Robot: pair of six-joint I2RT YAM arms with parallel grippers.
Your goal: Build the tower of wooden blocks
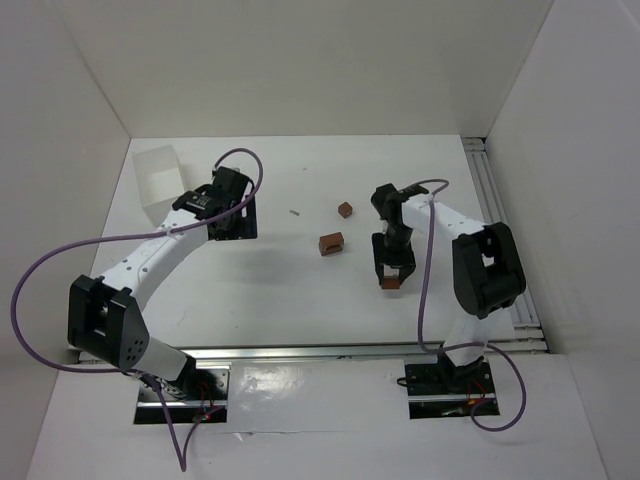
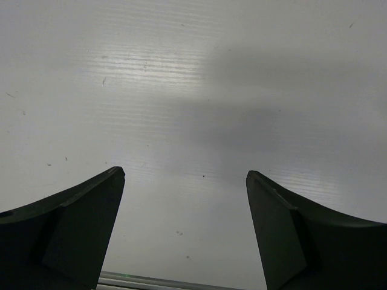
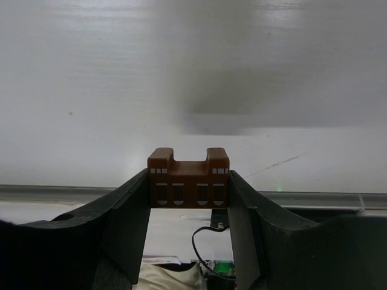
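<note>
Holding one small reddish-brown wooden block (image 3: 188,181) in right gripper (image 3: 188,192); narrow opening, clamped flat on both side faces of the block. Showing a square notch cut into the top edge and white printed window marks on the camera-facing side. Sitting at the near right of the white table (image 1: 280,290) in the top view, with the same block (image 1: 390,284) poking out at the tip of right gripper (image 1: 392,276). Cannot tell whether touching the tabletop or just above it.

Lying loose mid-table: second reddish-brown notched wooden block (image 1: 331,242), plus smaller reddish-brown wooden cube (image 1: 345,209) just beyond it, near but apart. Well left of the held one. Not yet stacked, all three separate.

Spread wide on left gripper (image 1: 233,222), gripping nothing. Seeing only bare white tabletop and a grey metal rail between the black fingers (image 2: 78,229) in the left wrist view. Parked far left, just beside white rectangular plastic tray (image 1: 160,180), well apart from every block.
</note>
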